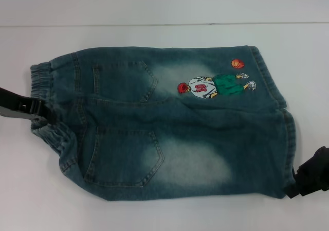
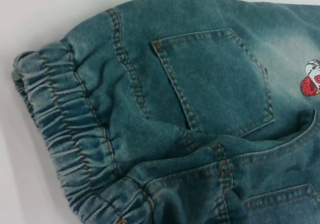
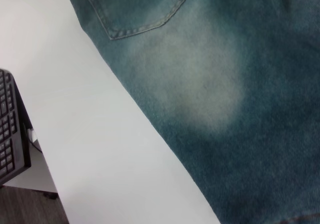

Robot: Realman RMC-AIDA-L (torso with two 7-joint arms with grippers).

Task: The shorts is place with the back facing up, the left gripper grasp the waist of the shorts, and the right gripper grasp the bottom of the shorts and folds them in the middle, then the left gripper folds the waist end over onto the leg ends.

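Shorts (image 1: 169,123) lie flat on a white table (image 1: 154,35), waist (image 1: 49,105) at the left gripper (image 1: 41,112), leg ends (image 1: 285,133) touching the right gripper (image 1: 308,177); only the left one has a grip.

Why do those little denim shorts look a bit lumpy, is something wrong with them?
Nothing is damaged. The shorts lie flat except by the waist, where the left gripper meets it and the denim bunches into a fold. The right gripper sits at the leg ends.
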